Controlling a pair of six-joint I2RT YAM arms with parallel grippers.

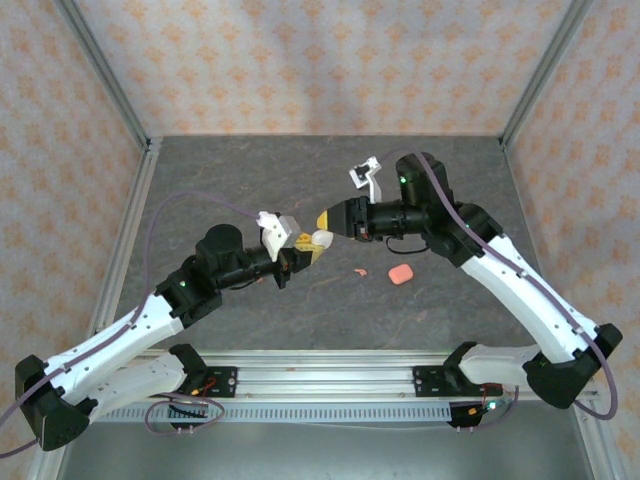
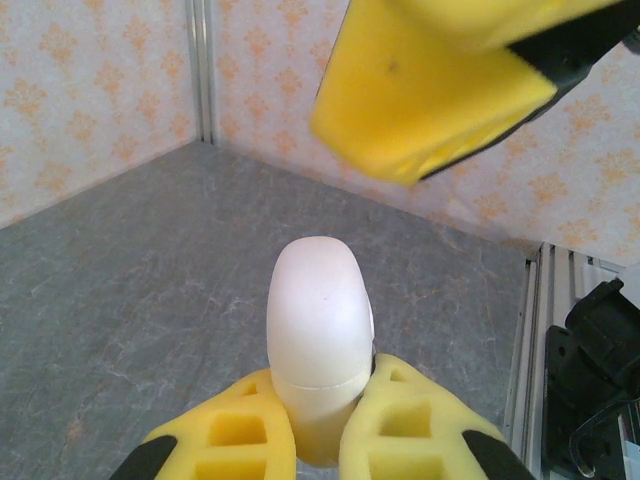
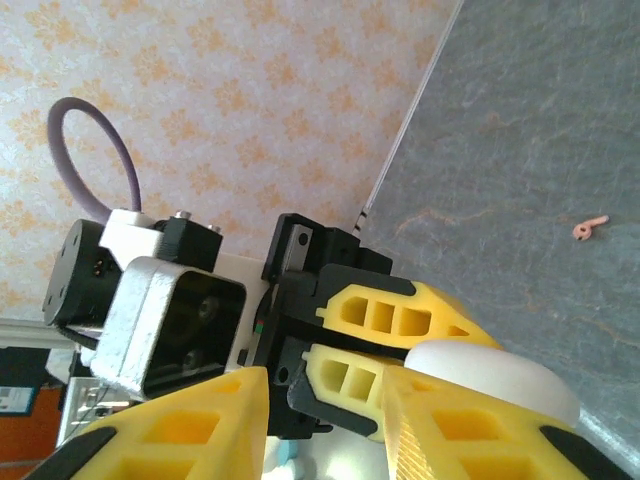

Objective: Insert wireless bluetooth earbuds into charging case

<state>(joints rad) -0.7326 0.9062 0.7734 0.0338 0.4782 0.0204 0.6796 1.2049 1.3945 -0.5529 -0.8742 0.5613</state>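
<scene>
Now: left claw [image 2: 320, 412] clamped tight on white charging case [image 2: 320, 310], held mid-air. Right claw [image 3: 325, 400] part-open, nothing seen between fingers, tip just beside case. Pink earbud [image 1: 358, 271] and pink case [image 1: 400, 274] on worktop [image 1: 300, 325], near each other, not touching. Open worktop out to walls [image 1: 300, 70].

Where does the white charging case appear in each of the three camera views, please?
Top external: the white case sits at picture centre, clamped in the left gripper.
Left wrist: bottom centre, standing upright between the yellow fingers.
Right wrist: lower right, partly behind a finger of the right gripper.
Shared landmark: the left gripper's yellow fingers, shut on the case.
</scene>
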